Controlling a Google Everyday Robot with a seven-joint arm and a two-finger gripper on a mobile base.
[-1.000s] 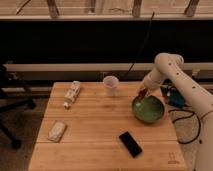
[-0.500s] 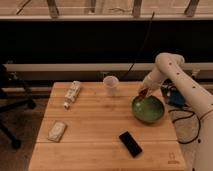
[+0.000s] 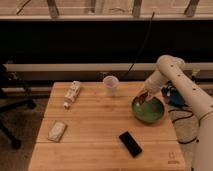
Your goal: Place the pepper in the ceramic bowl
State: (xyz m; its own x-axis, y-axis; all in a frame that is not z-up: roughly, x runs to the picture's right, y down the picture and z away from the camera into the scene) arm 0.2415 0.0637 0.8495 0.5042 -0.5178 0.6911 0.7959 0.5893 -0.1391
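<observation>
Pepper: reddish, at gripper, over left rim of green ceramic bowl, frame right; grip state cannot be told.

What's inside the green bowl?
The robot's hand hangs over the back-left rim of the bowl, with something reddish at its tip, likely the pepper. The rest of the inside looks bare green. What lies under the hand is covered.

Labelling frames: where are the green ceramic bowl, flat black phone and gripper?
green ceramic bowl (image 3: 156, 113), camera view, inside wall
flat black phone (image 3: 130, 143), camera view, screen
gripper (image 3: 144, 97), camera view, tip, over bowl's rim
</observation>
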